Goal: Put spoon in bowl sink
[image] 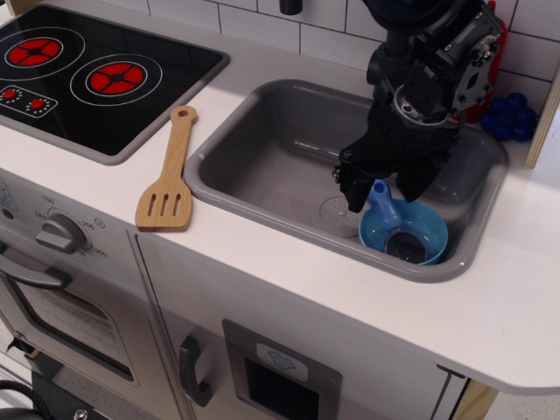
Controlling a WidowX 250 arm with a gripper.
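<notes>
Nearest to you, the white table [367,306] carries the large grey plastic sink [262,166] with rounded corners. In its near right corner stands the round light-blue plastic bowl [430,226]. The short toy spoon [391,223], with a chunky light-blue handle and a small dark-grey scoop, now lies in this bowl: the scoop rests on the bowl's bottom and the handle leans up over the far left rim. So I judge the main part of your task is done, because the spoon is in the bowl and the bowl is in the sink.

Just behind and above the bowl hangs the black hand [383,185]. Its jaws stand apart, one on each side of the handle, and they hold nothing as far as I can see. What is left for you, I think, is only to lift the hand clear without knocking the handle.
</notes>
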